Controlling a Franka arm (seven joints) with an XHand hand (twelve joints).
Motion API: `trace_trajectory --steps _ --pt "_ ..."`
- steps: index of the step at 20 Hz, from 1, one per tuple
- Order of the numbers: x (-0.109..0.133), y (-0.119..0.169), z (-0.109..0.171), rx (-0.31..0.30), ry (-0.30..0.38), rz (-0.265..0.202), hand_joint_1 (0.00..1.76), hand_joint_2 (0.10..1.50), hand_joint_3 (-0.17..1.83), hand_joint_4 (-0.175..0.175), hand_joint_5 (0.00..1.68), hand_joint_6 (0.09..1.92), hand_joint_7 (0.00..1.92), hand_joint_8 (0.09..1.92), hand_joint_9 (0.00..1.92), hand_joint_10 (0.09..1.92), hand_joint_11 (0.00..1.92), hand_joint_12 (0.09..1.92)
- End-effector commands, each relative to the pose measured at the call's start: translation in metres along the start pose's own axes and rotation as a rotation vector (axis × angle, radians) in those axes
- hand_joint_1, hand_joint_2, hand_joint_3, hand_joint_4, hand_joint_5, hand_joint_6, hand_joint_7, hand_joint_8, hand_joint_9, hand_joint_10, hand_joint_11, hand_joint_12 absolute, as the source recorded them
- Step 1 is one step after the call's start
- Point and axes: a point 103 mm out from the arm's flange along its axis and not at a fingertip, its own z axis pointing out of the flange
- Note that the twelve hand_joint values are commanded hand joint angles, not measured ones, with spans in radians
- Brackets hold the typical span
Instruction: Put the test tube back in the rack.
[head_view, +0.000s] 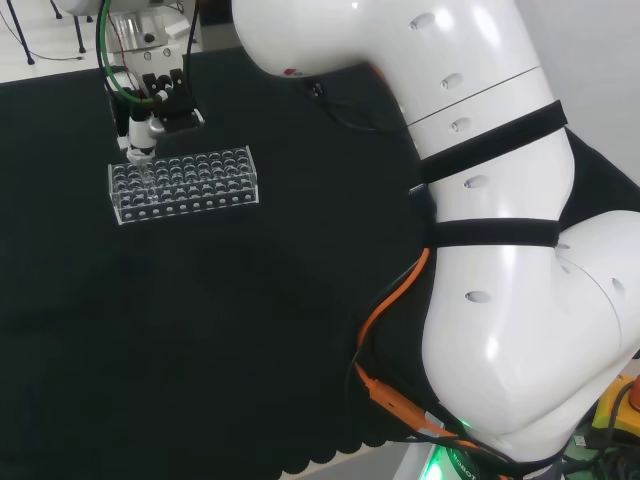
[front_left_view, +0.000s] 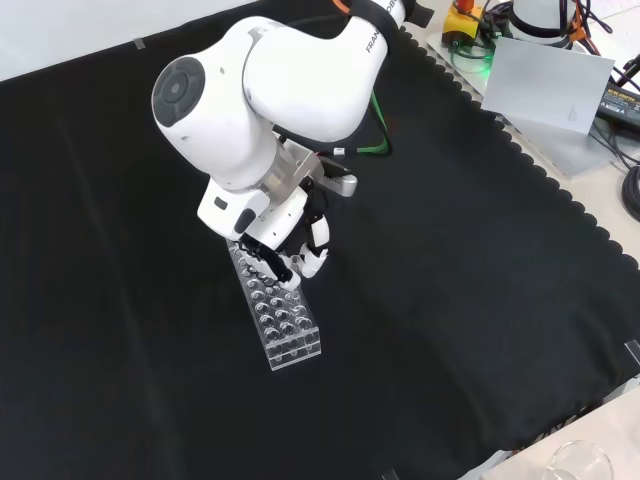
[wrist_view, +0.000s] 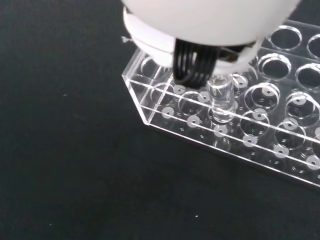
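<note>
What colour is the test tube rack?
Clear and colourless, the black cloth showing through the rack; the wrist view shows it best.

No label, number or sign can be read on the rack (head_view: 183, 184) or the black cloth. The print on the arm (front_left_view: 300, 75) is partly cut off.

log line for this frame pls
phase: inserting | hand: toward rack's lower end, front view | test tube: upright, lower end in a hole near rack corner | release: not yet

The clear test tube (wrist_view: 220, 98) stood upright in a hole near one end of the clear, many-holed rack (wrist_view: 260, 131), which lay flat on the black cloth.
</note>
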Motion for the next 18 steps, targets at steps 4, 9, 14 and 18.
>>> trace_trajectory --steps 4,9,14,18 --pt "-0.007 0.002 0.007 0.012 0.004 0.004 1.44 0.61 0.67 -0.175 1.43 0.09 1.42 0.67 1.27 0.74 1.43 1.10" --pt "-0.006 0.007 0.017 0.021 0.003 0.002 1.44 0.61 0.67 -0.175 1.43 0.09 1.42 0.67 1.27 0.74 1.43 1.10" --pt "-0.003 0.010 0.025 0.033 0.006 -0.003 1.44 0.61 0.67 -0.175 1.43 0.09 1.42 0.67 1.27 0.74 1.43 1.10" --pt "-0.002 0.011 0.027 0.038 0.004 -0.008 1.44 0.61 0.67 -0.175 1.43 0.09 1.42 0.67 1.27 0.74 1.43 1.10"
